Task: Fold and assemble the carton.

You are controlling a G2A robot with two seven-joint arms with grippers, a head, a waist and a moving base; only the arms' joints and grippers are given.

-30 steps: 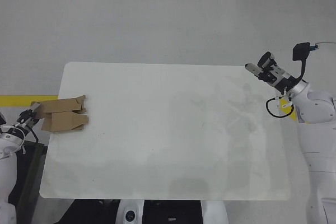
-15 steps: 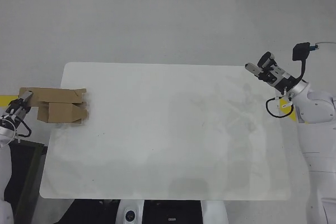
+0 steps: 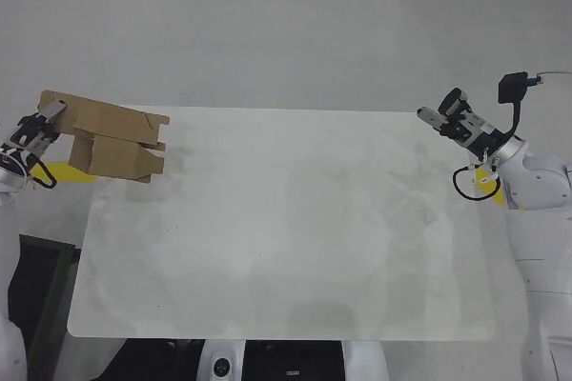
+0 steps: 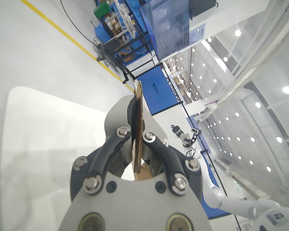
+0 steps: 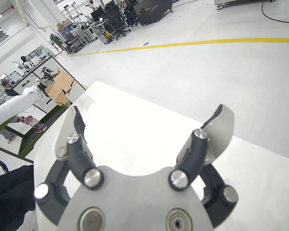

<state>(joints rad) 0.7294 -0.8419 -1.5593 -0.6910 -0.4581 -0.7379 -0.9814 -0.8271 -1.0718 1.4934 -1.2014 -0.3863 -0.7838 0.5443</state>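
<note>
We have our left gripper (image 4: 137, 108) clenched on one edge of the single flattened carton (image 3: 110, 138), with its two jaws pressing the cardboard from either side. The carton is held off the surface at the far left corner of the one table (image 3: 286, 286), straddling its edge. Our right gripper (image 5: 148, 118) has its two jaws spread and grasps nothing, above the table's far right corner.
</note>
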